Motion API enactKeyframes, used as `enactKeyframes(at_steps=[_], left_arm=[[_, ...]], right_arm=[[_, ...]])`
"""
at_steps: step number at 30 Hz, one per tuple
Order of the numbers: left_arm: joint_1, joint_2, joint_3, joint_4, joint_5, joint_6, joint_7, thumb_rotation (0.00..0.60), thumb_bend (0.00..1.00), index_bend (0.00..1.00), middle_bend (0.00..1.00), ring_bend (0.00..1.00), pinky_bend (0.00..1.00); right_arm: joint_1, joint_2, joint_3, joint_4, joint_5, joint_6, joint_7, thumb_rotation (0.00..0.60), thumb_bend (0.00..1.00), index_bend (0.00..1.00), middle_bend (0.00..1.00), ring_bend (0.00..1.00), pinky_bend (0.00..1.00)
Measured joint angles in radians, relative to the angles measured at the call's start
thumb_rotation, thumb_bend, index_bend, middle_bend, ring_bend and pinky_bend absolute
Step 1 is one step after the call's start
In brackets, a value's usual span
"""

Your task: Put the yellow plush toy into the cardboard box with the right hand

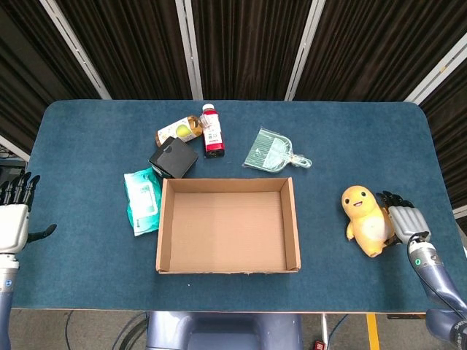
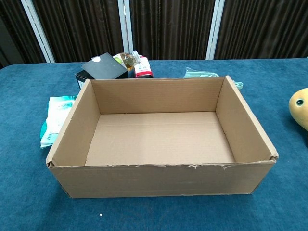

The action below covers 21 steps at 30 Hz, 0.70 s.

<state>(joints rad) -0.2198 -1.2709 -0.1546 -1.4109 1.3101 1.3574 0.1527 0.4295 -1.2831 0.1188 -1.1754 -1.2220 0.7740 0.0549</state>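
The yellow plush toy (image 1: 365, 220) lies on the blue table to the right of the cardboard box (image 1: 228, 225); only its face edge (image 2: 300, 107) shows at the right border of the chest view. My right hand (image 1: 403, 220) is pressed against the toy's right side, with its dark fingertips curled onto the toy's back. The box is open on top and holds nothing. My left hand (image 1: 13, 219) hangs off the table's left edge, fingers spread, holding nothing.
Behind the box lie a black box (image 1: 174, 157), two bottles (image 1: 211, 131) and a clear green dustpan (image 1: 272, 151); a teal wipes pack (image 1: 141, 199) lies to the left of the box. The table's right edge (image 1: 442, 182) runs just past my right hand.
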Motion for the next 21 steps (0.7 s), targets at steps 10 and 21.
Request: enactKeyframes(at_steps=[10, 21], left_arm=[[-0.005, 0.003, 0.001, -0.013, -0.007, -0.008, 0.008, 0.6, 0.0, 0.0, 0.0, 0.0, 0.02], [0.004, 0.023, 0.002, -0.029, 0.014, 0.02, -0.021, 0.6, 0.01, 0.0, 0.0, 0.0, 0.02]], right_arm=[[0.013, -0.022, -0.019, 0.084, -0.087, -0.01, 0.145, 0.6, 0.69, 0.4, 0.37, 0.44, 0.7], [-0.013, 0.034, -0.018, 0.004, -0.158, 0.15, 0.146, 0.6, 0.76, 0.45, 0.41, 0.48, 0.76]])
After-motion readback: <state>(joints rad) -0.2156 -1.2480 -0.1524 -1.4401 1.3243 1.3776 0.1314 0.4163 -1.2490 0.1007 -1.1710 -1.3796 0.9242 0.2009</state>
